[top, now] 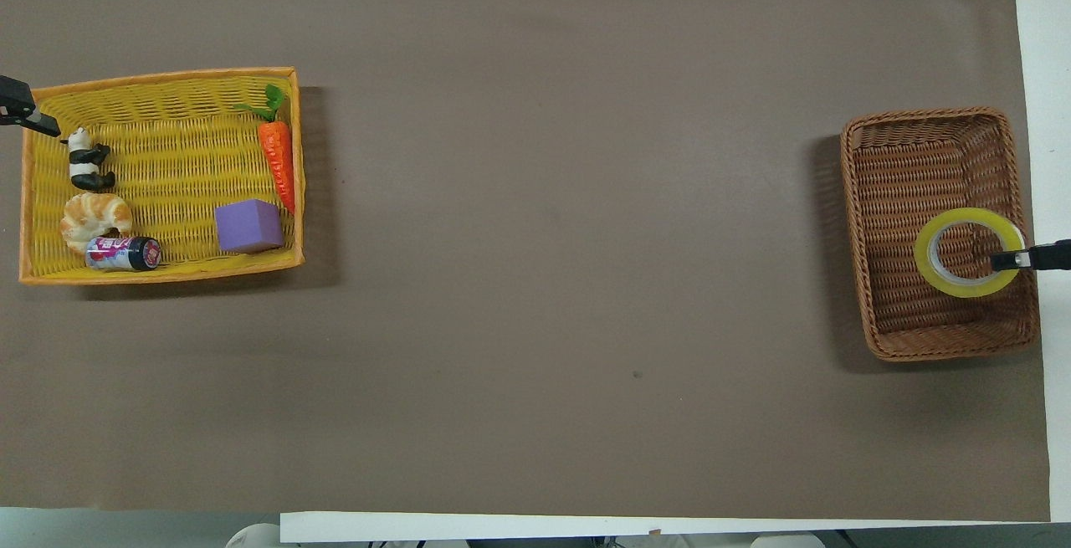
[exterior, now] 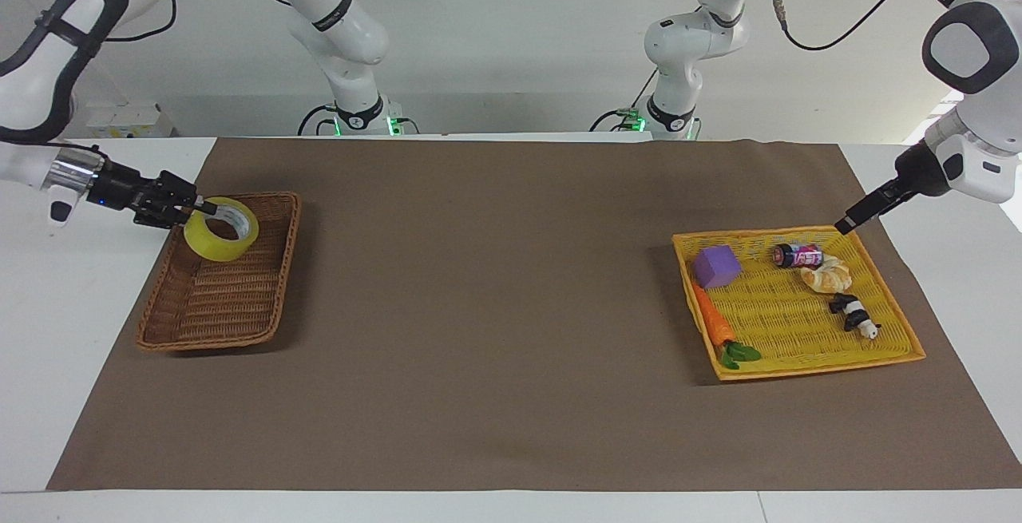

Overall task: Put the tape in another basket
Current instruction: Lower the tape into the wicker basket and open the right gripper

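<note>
Over basket [exterior: 215, 299]: tape [exterior: 221, 229] | right gripper [exterior: 204, 208] fingers clamp its wall

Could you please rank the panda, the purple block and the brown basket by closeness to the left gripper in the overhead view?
1. Panda, just beside the left gripper.
2. Purple block, same yellow basket, toward the table's middle.
3. Brown basket, at the right arm's end.

Right gripper [top: 1025, 259] cut off by overhead view's edge; only one finger tip seen, poked inside tape [top: 969, 252]. Part of basket [top: 929, 123] floor hidden under tape. Left gripper [top: 21, 111] cut off at other edge of overhead view; fingers too small to be read in facing view. Label on small bottle [exterior: 797, 255] too small to be read. Both arms cut off by facing view's top.
</note>
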`<state>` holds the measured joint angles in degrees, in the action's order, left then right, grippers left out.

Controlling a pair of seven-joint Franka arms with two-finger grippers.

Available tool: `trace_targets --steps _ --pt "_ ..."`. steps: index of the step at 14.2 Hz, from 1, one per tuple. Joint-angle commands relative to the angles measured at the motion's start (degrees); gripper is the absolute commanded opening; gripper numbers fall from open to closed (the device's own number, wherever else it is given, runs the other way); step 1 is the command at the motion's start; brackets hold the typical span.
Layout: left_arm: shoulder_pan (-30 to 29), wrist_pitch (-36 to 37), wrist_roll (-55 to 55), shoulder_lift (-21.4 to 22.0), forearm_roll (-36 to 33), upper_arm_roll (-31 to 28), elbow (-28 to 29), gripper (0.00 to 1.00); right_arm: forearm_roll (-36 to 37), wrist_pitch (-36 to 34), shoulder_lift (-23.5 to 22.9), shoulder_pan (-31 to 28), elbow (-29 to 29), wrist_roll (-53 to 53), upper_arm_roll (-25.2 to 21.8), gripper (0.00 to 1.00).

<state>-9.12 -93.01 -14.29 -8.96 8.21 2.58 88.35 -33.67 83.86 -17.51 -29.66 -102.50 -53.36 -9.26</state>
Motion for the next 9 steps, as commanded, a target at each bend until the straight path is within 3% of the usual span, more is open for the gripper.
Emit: trace_targets --steps 1,6,9 --pt "0.2 -1.6 0.0 1.3 -3.3 0.5 1.7 1.00 0.9 0.4 -2.5 0.0 0.2 -2.7 1.1 0.00" --pt "8.0 2.6 0.1 6.8 -11.2 0.4 1.8 1.00 0.4 3.7 -3.7 1.2 -0.2 -3.6 1.6 0.00" --pt "8.9 5.2 0.4 8.4 -12.6 0.5 1.6 1.00 0.3 5.7 -3.3 2.3 -2.1 -3.9 1.6 0.00"
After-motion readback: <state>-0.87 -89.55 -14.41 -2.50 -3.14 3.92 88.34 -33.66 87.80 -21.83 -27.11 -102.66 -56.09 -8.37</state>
